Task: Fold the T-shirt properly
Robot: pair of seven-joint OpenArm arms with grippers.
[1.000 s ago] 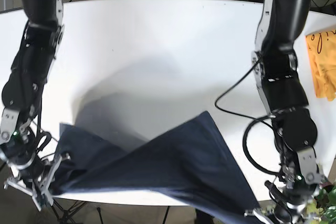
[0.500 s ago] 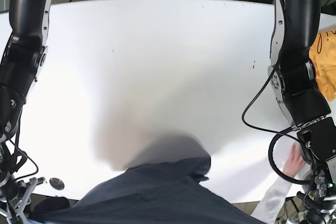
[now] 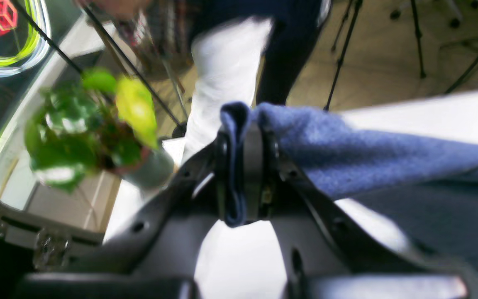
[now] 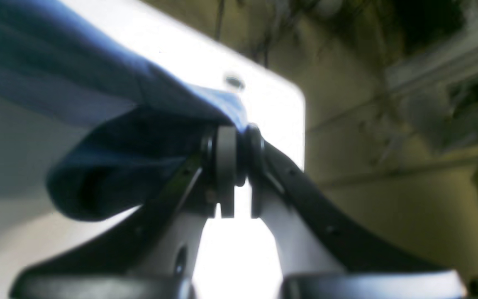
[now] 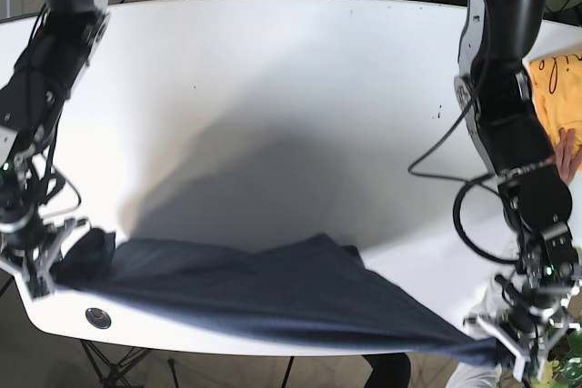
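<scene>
Your left end effector (image 3: pixel 243 166) and right end effector (image 4: pixel 232 166) are each clamped on an edge of the T-shirt (image 5: pixel 273 293), stretching it along the table's (image 5: pixel 291 88) near edge. No fold visible yet; judged early, folding all remains.

Both wrist views are blurred. In the left wrist view, the potted plant (image 3: pixel 93 133) and the standing person (image 3: pixel 239 54) are smeared, and the person is cut off by the top edge. In the right wrist view, the room behind the table edge is too soft to make out. In the base view, the yellow cloth (image 5: pixel 559 102) runs off the right edge, and both arms leave the top edge. The dark T-shirt (image 5: pixel 273 293) hides part of the table's front rim.
</scene>
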